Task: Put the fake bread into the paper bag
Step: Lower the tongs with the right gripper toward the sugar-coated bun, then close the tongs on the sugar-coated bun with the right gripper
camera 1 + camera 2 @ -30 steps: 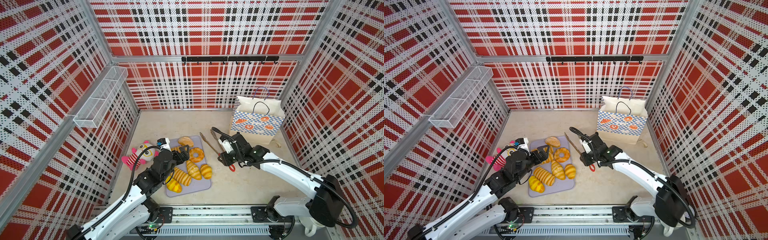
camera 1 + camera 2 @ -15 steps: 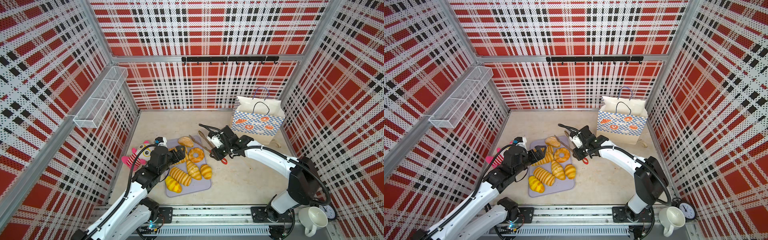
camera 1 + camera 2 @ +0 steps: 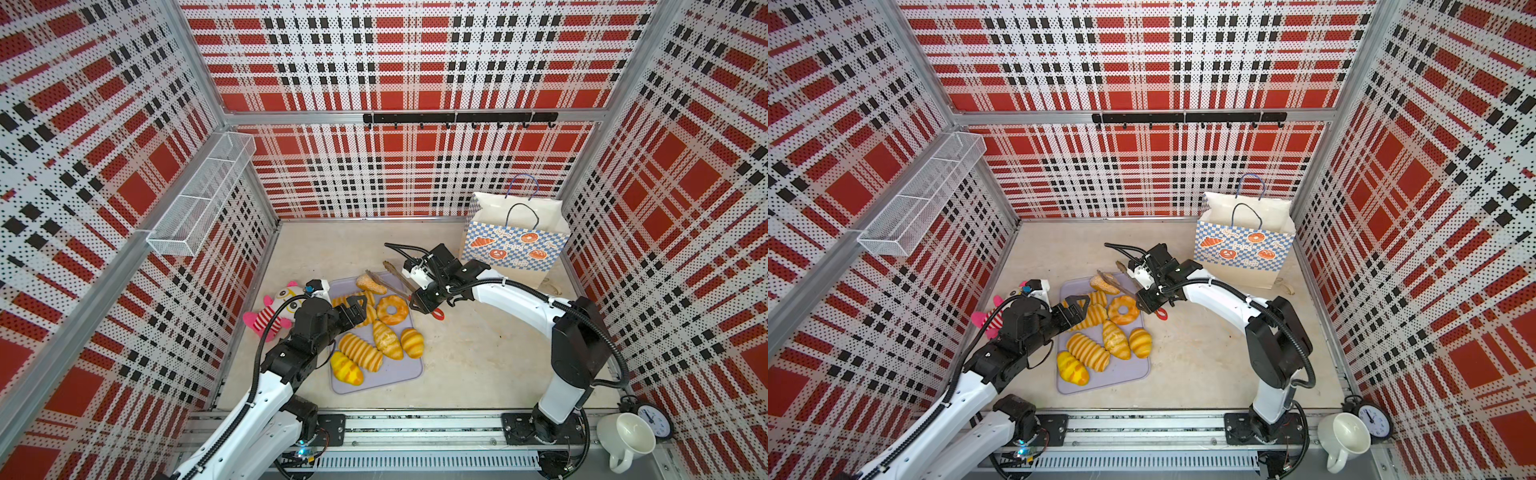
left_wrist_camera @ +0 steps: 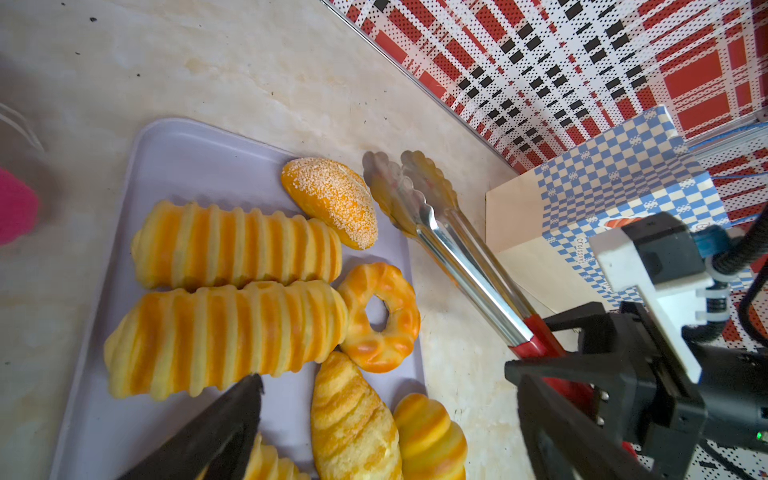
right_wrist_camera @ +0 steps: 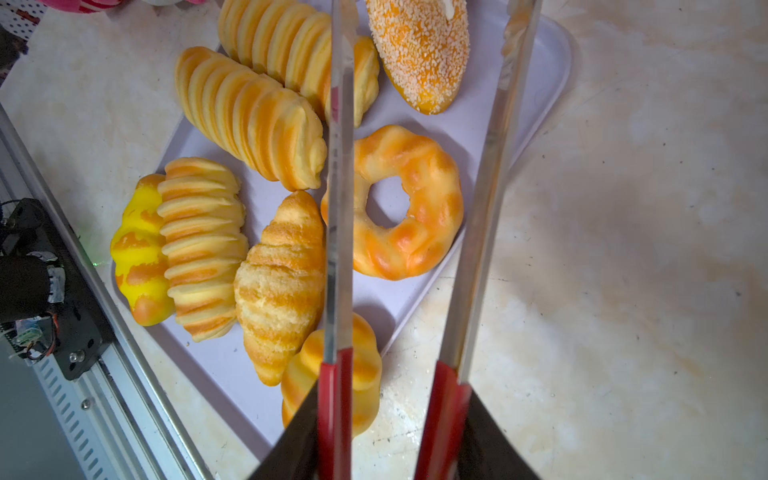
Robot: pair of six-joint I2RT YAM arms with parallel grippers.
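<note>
Red, black & white plaid walls enclose a pale stone-look surface (image 3: 478, 365). The paper bag (image 3: 515, 245) stands upright in the far right corner, mouth open, w/ a dark cord handle arching over the opening. A lavender tray (image 3: 399, 370) lies left of centre, well apart from the bag, w/ bare surface & the right arm btwn them. A wire basket (image 3: 199, 208) hangs on the left wall & a black hook rail (image 3: 457, 118) on the back wall. A pink-striped plush doll (image 3: 272, 311) sits just beside the tray's left edge, partly behind the left arm. A white mug (image 3: 627, 434) & small clock (image 3: 656, 420) sit past the near right corner.

All eight pcs of fake bread (image 3: 360, 351) lie on the tray, incl. ridged loaves, a croissant, a ring donut (image 3: 392, 309) & a seeded bun (image 3: 370, 284). The right hand (image 3: 424, 305) clamps the red handles of metal tongs (image 5: 338, 208). The tong arms stand apart, tips just beside the seeded bun. The left hand (image 3: 358, 309) hovers over two ridged loaves, jaws wide, holding nothing.

Vs. a second ago, the right hand & tongs have swung left from mid-surface to the tray's right edge. The right arm has drawn back, uncovering mug & clock. Left hand, bread & bag are roughly where they were.
</note>
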